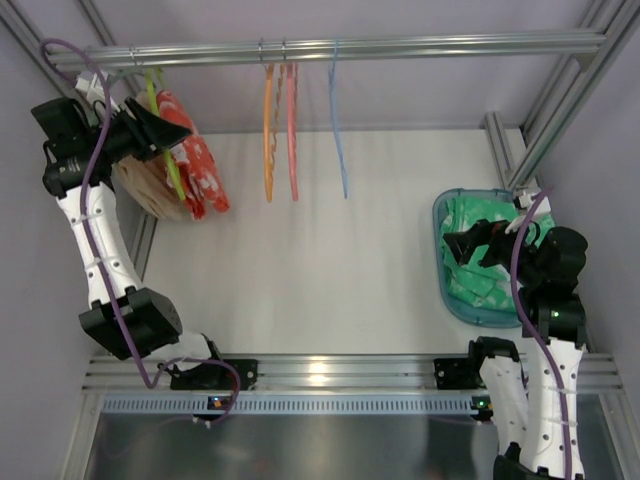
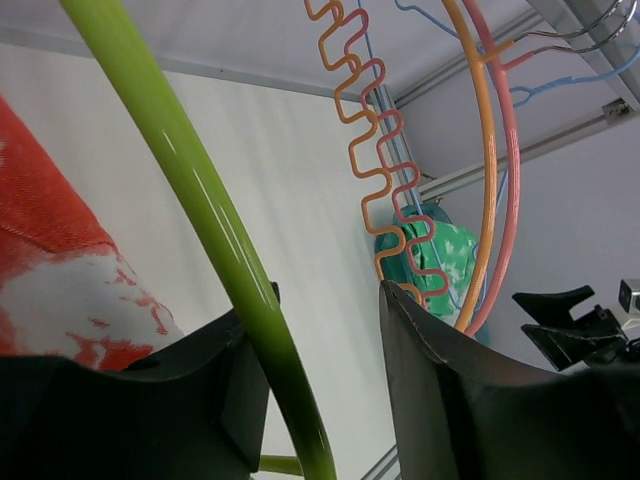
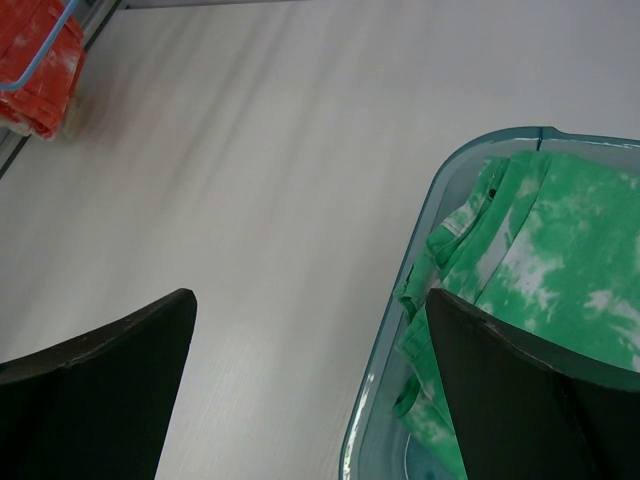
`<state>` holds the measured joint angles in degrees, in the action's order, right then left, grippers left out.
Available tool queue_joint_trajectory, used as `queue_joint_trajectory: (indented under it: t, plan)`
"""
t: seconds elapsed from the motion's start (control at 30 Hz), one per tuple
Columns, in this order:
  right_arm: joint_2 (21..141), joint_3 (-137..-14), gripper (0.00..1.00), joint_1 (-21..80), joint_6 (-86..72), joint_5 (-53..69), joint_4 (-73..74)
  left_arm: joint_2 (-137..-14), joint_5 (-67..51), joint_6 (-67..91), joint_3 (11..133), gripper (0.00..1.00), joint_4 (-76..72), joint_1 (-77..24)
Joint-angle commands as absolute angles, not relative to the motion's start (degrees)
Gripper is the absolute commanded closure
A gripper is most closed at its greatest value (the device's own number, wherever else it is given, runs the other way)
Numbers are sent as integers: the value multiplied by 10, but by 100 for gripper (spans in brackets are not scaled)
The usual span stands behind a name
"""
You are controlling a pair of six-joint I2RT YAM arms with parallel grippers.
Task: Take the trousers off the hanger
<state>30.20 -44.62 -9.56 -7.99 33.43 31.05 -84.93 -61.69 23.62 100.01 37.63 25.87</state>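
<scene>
The lime hanger [image 1: 172, 165] hangs on the rail at the far left with the red-orange trousers [image 1: 195, 160] draped over it. My left gripper [image 1: 160, 130] is raised to the hanger. In the left wrist view its jaws stand open around the hanger's lime arm [image 2: 205, 210], which runs beside the left finger [image 2: 190, 390] with a wide gap to the right finger [image 2: 450, 390]. The trousers [image 2: 50, 260] hang just left of the jaws. My right gripper [image 1: 462, 245] is open and empty, well above the left rim of the basket [image 3: 385, 380]. The trousers also show far off in the right wrist view [image 3: 40, 50].
A tan garment [image 1: 150, 192] hangs behind the trousers. An orange hanger [image 1: 268, 130], a pink hanger [image 1: 292, 130] and a blue hanger [image 1: 338, 130] hang bare mid-rail. A teal basket [image 1: 445, 290] holding green-and-white cloth [image 1: 478, 280] sits at the right. Metal frame posts flank the table.
</scene>
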Motion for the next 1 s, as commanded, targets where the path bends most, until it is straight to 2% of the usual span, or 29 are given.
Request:
queue_joint_trajectory:
  t: [0.0,0.17,0.3,0.43,0.63,0.9,0.97]
  plan:
    - [299,-450,1,-99,-76,332,294,-842,-645,255,998,50,317,236]
    - [300,-448,1,-98,-77,332,293,-840,-628,314,964,53,262,205]
    - [295,-447,1,-99,-77,330,294,-817,-628,462,890,57,69,204]
    - [293,-447,1,-98,-71,330,299,-809,-621,556,833,61,-44,201]
    - [293,-446,1,-98,-69,330,300,-809,-617,601,822,69,-73,200]
    - [297,-446,1,-98,-70,333,294,-801,-624,613,835,100,-88,200]
    - [299,-445,1,-99,-72,334,293,-792,-623,613,836,100,-101,200]
